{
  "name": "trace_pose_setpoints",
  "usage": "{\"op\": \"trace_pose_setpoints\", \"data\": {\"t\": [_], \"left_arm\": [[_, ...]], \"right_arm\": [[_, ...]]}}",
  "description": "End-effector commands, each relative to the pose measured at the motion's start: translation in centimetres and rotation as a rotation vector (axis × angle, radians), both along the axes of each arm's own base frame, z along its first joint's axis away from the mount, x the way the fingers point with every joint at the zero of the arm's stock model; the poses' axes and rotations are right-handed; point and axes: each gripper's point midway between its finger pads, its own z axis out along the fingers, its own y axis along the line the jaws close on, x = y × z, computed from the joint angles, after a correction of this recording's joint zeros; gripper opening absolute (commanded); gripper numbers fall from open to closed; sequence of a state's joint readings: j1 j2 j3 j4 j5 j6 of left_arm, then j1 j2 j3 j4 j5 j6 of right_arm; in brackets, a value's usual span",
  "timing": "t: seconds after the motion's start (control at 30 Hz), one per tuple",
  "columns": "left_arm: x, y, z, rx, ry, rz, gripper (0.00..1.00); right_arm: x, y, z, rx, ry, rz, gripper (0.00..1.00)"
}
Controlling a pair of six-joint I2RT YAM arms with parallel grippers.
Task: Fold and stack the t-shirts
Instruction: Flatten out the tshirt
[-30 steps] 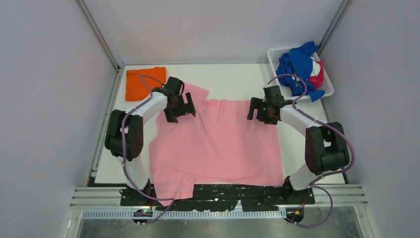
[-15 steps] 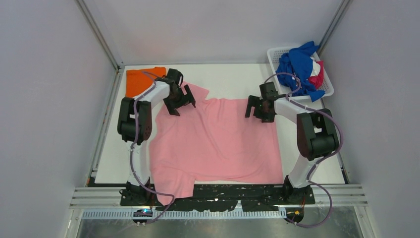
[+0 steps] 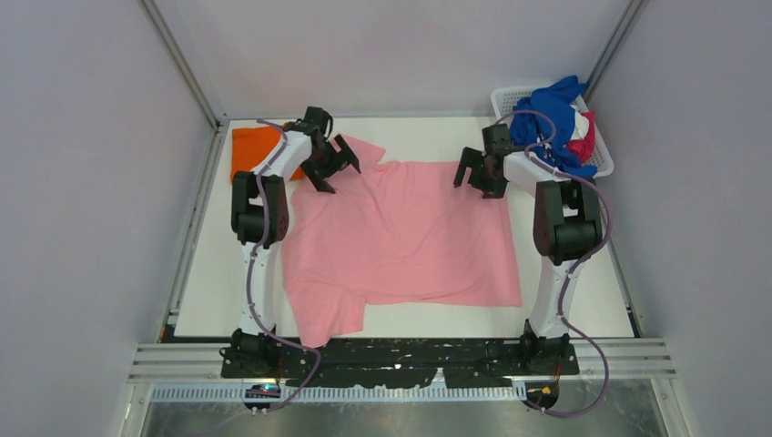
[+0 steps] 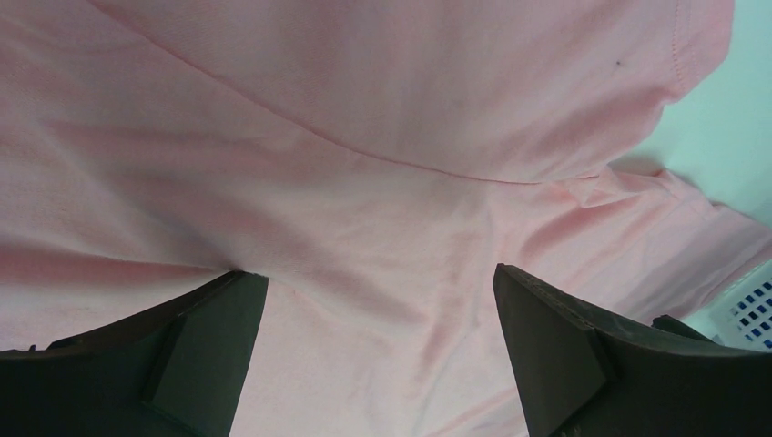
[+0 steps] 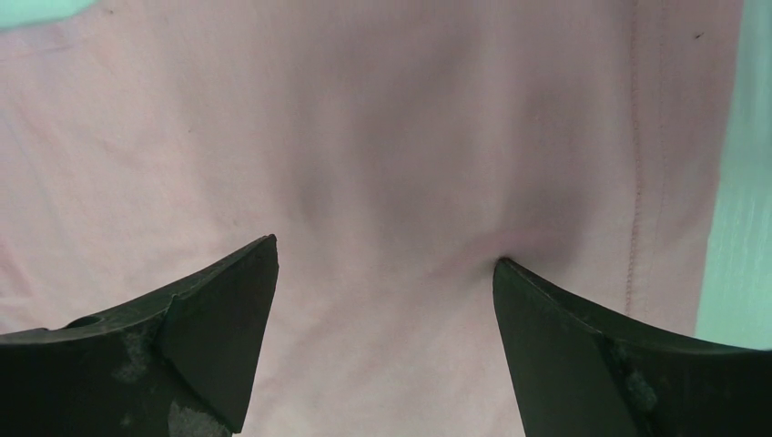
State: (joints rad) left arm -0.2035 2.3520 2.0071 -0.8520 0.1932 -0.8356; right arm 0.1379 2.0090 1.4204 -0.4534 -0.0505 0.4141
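A light pink t-shirt (image 3: 401,237) lies spread flat over the middle of the table. My left gripper (image 3: 332,164) stands open at its far left, near the sleeve. In the left wrist view its fingertips (image 4: 238,278) rest wide apart on the pink cloth (image 4: 364,137), with nothing pinched between them. At the shirt's far right corner my right gripper (image 3: 480,175) is also open, both tips pressed onto the fabric (image 5: 364,118) beside a stitched hem. A folded orange t-shirt (image 3: 248,146) lies at the back left, partly hidden by the left arm.
A white slatted basket (image 3: 506,95) at the back right holds blue (image 3: 546,114), magenta (image 3: 587,141) and white shirts in a heap. White table (image 3: 218,273) shows to the left and right of the pink shirt. Grey walls enclose three sides.
Both arms have stretched toward the back of the table. The pink shirt has slid back with them, and its near hem has come away from the front edge.
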Motion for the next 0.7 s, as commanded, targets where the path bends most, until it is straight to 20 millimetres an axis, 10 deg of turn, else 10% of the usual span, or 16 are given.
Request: {"op": "trace_pose_setpoints", "data": {"t": [0.0, 0.23, 0.4, 0.67], "left_arm": [[2.1, 0.0, 0.0, -0.036, -0.014, 0.052, 1.0], [4.1, 0.8, 1.0, -0.062, -0.062, 0.087, 1.0], [3.9, 0.3, 6.2, -0.052, -0.18, 0.012, 1.0], [-4.0, 2.3, 12.8, 0.062, -0.281, -0.058, 1.0]], "right_arm": [[2.5, -1.1, -0.2, -0.012, -0.011, -0.014, 0.95], [5.8, -1.6, 2.0, -0.021, -0.083, -0.005, 0.95], [5.7, -0.4, 6.3, -0.003, -0.167, 0.043, 0.95], [0.0, 0.8, 12.9, -0.016, -0.29, 0.071, 0.95]]}}
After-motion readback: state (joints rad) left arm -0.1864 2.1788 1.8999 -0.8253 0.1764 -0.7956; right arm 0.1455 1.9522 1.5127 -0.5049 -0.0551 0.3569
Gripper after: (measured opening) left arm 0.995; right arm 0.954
